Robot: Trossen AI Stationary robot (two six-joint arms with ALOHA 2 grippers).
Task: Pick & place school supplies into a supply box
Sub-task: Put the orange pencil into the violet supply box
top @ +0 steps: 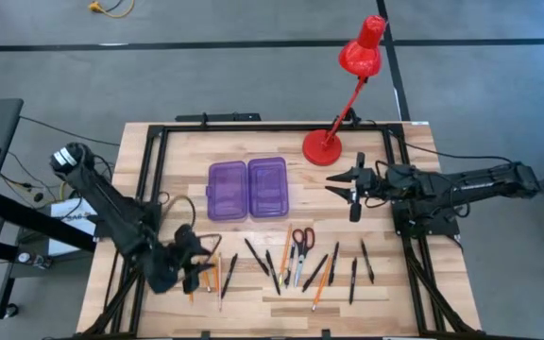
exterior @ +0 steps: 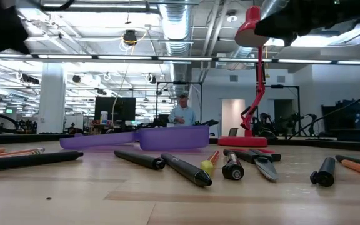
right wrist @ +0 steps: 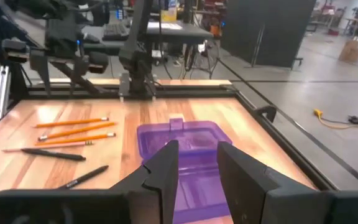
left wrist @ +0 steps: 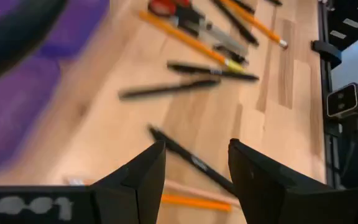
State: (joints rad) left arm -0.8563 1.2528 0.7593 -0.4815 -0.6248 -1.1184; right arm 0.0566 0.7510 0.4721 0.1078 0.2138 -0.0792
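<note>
- The left gripper [top: 199, 257] hangs low over the left end of the row of supplies, jaws parted and empty, a black pen [left wrist: 191, 161] lying just under the gap. It should straddle that pen squarely at mid-length, and keep clear of the orange pencils [top: 213, 277] beside it.
- The purple box [top: 247, 189] lies open and flat at table centre, behind the row; the pen should go in lengthwise.
- The red-handled scissors [top: 302, 240] lie mid-row, untouched.
- The right gripper [top: 340, 183] waits just right of the box, fingers apart, holding nothing.
</note>
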